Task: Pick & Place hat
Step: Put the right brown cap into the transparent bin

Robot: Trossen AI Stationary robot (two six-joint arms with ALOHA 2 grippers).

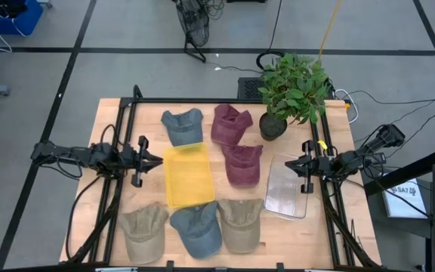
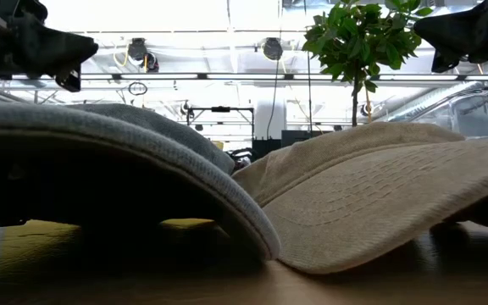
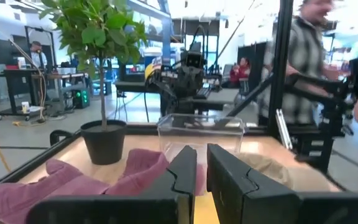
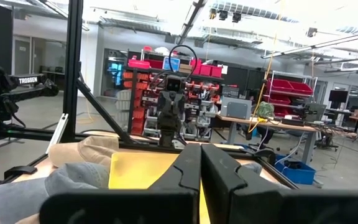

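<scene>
Several hats lie on the wooden table point(image 1: 112, 113), crowns up. A blue-grey one point(image 1: 182, 125) and a maroon one point(image 1: 230, 123) are at the far side, and a second maroon one point(image 1: 242, 163) is in the middle. A khaki hat point(image 1: 143, 230), a blue one point(image 1: 197, 227) and another khaki one point(image 1: 240, 223) line the near edge. My left gripper point(image 1: 157, 160) hovers at the table's left, pointing level at the yellow tray point(image 1: 186, 174). Its fingers point(image 3: 185, 168) stand a narrow gap apart with nothing between them. At the right, my right gripper point(image 1: 289, 162) hovers shut and empty over the clear container point(image 1: 288, 189).
A potted plant point(image 1: 291, 91) stands at the far right of the table. A black frame point(image 1: 202, 100) runs round the table. In the low view, the blue hat's brim point(image 2: 100, 144) and a khaki hat point(image 2: 371, 186) fill the foreground. A person point(image 3: 309, 56) stands beyond the table.
</scene>
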